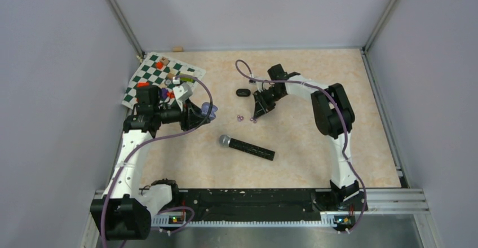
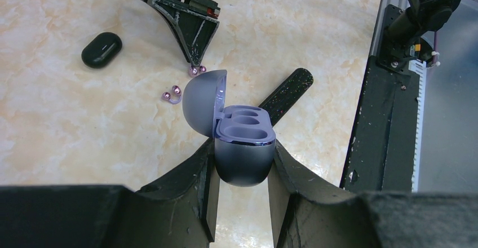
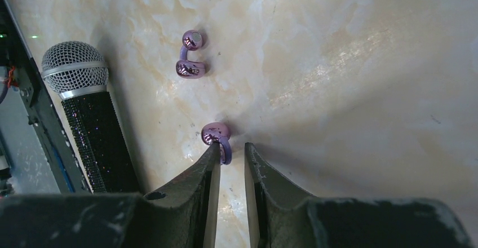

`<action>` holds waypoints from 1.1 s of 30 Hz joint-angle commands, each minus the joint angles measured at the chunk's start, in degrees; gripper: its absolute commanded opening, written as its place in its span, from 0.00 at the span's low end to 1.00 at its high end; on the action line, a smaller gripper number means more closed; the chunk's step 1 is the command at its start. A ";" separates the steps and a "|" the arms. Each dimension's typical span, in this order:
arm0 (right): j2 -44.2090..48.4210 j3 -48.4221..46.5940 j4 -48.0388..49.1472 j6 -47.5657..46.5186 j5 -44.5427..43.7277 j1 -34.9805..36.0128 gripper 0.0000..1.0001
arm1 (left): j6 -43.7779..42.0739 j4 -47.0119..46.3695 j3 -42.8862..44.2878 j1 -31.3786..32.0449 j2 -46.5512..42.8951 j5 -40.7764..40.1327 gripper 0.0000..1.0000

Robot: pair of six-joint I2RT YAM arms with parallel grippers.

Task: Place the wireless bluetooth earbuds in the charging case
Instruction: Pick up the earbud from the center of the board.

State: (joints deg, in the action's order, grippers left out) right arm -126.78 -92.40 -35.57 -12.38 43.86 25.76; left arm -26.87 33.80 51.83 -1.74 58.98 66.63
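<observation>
Two glossy purple clip-shaped earbuds [image 3: 190,53] are lying on the marbled beige tabletop [image 3: 366,90], one near the black mesh-headed microphone [image 3: 90,118]. The other earbud [image 3: 216,133] is sitting at the right gripper [image 3: 231,146], its band between narrowly parted tips; whether it is pinched, I cannot tell. The left gripper [image 2: 243,149] is clamping the lavender rounded plastic charging case [image 2: 243,169], lid open.

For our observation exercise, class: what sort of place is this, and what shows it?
Most likely a robotics lab test cell: a left arm and a right arm bolted to a metal rail, plain panels walling in the table, and unrelated props, a microphone and a chessboard mat.
</observation>
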 commanded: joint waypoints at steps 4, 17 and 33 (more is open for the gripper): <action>-1.38 -1.82 -1.52 -1.16 3.43 -0.18 0.18 | 0.07 -1.62 -0.42 -0.46 -1.16 1.92 0.00; 4.74 1.50 3.63 -2.43 7.63 -2.31 0.01 | 0.06 -1.72 -0.48 -0.41 -0.77 2.06 0.00; 25.58 4.49 4.60 -8.65 3.33 -2.76 0.00 | 4.17 -4.89 -0.34 -0.26 -0.67 1.59 0.00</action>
State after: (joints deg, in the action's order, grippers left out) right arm -111.53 -88.03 -33.43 -18.22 47.64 23.44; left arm -24.49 32.62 51.57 -1.85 59.00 66.65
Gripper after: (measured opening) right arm 0.009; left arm 0.377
